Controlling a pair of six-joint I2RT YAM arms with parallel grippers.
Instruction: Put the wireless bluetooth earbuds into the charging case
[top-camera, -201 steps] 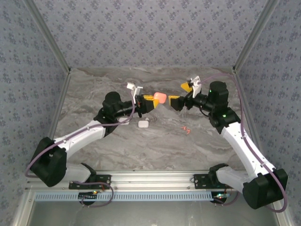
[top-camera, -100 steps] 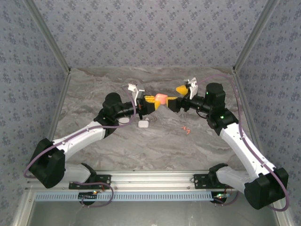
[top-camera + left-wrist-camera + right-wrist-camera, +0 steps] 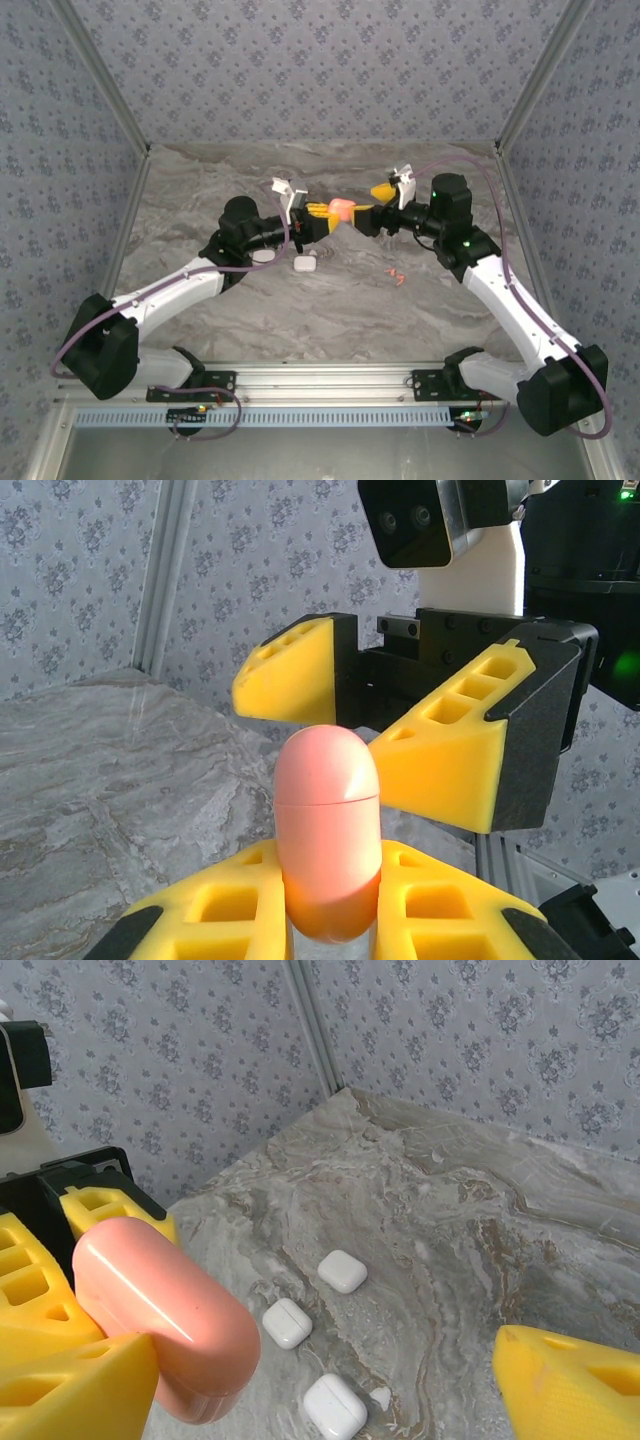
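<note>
The left gripper (image 3: 325,212) is clamped on a pink case (image 3: 341,209), a smooth rounded capsule with a thin seam running round it near the free end, and holds it up above the table (image 3: 300,320) with that end pointing at the other arm. Its yellow fingers (image 3: 210,905) press the lower half of the case from both sides. The right gripper (image 3: 369,205) faces it head-on with its jaws wide apart: in the right wrist view one yellow finger sits right at the pink case, whether touching I cannot tell, and the other stands well clear of it. The pink surface is plain and glossy. On the grey marbled table, below and behind the raised case, lie three white cases, lids shut: one farthest off (image 3: 342,1271), one in the middle (image 3: 288,1322) and one nearest (image 3: 335,1405), with a tiny white bit just beside the nearest, too small to identify. Two red-orange earbuds (image 3: 397,275) lie together on the table near the right arm, well apart from the pink case and from the white ones.
</note>
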